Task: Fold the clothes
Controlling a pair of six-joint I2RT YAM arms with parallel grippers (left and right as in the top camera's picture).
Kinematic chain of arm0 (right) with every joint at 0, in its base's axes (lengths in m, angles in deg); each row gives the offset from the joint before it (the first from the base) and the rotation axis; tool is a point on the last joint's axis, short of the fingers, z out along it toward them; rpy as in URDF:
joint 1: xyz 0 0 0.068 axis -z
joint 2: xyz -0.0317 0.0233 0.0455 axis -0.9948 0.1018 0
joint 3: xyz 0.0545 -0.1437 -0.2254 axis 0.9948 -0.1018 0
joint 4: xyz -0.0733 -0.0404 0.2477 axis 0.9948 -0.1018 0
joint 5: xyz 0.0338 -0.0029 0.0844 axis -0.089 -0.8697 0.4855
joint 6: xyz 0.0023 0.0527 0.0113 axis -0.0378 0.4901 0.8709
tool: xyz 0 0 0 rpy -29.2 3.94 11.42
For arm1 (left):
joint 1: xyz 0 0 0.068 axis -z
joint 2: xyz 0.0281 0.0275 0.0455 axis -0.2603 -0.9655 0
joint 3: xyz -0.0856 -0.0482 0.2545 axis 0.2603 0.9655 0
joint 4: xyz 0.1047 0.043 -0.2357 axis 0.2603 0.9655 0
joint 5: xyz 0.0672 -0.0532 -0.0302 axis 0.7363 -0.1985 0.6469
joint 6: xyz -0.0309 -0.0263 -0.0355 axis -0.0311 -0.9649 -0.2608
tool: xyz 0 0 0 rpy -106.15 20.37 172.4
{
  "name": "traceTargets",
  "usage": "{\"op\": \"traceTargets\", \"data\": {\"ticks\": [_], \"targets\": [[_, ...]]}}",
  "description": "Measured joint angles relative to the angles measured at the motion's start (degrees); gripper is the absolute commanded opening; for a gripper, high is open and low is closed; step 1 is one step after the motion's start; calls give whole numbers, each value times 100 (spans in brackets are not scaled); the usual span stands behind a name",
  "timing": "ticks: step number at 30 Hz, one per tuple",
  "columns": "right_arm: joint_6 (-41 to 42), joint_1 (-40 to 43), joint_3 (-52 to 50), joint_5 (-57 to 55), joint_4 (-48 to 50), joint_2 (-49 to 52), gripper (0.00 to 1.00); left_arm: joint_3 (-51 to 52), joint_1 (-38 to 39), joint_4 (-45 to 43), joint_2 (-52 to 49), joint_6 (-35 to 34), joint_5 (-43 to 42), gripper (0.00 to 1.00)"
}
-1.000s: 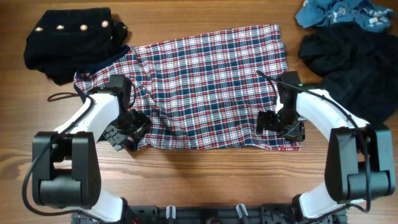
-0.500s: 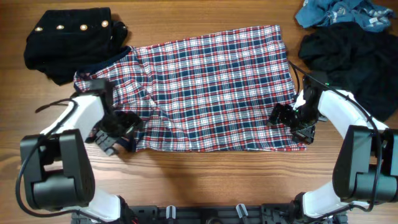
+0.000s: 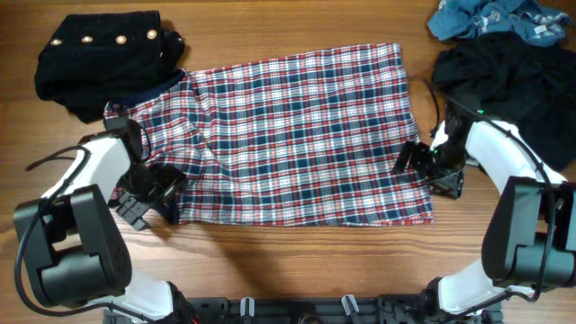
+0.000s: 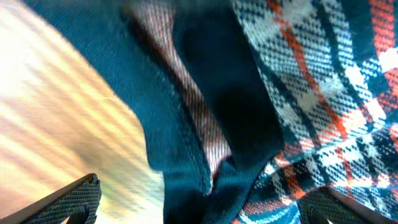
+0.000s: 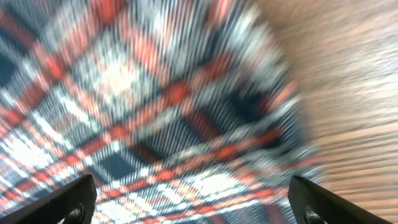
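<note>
The red, navy and white plaid garment (image 3: pixel 297 135) lies spread flat across the middle of the table. My left gripper (image 3: pixel 160 187) is at its lower left edge. In the left wrist view this gripper (image 4: pixel 202 208) is open, its fingers (image 4: pixel 74 200) wide apart over a navy hem (image 4: pixel 186 124) and plaid cloth (image 4: pixel 323 99), gripping nothing. My right gripper (image 3: pixel 416 165) sits over the garment's right edge. In the right wrist view it (image 5: pixel 193 208) is open above blurred plaid (image 5: pixel 143 106), with bare wood (image 5: pixel 348 74) beside the hem.
A black garment with pale studs (image 3: pixel 99 58) lies at the back left, touching the plaid one's corner. A crumpled black garment (image 3: pixel 504 85) lies at the right, just behind my right arm, and a blue one (image 3: pixel 495 18) sits at the back right. Bare wood (image 3: pixel 288 261) runs along the front.
Both grippers have slid outward at the plaid garment's edges, left one leftward, right one rightward. The cloth now lies wider and flatter along its front edge. The left jaws opened a little more.
</note>
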Motion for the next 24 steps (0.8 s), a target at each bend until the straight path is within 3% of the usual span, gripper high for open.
{"op": "traceTargets", "data": {"ticks": [4,11,24], "targets": [[-28,20,334,-59,-109,-7,100,-131,-59,243,205,-2,407,100],[-267,20,734,-11,-278,-339,100,-254,225,190,1318,-2,378,100],[-485,20,761,509,-332,-415,100,-254,505,26,1436,-168,337,100]]}}
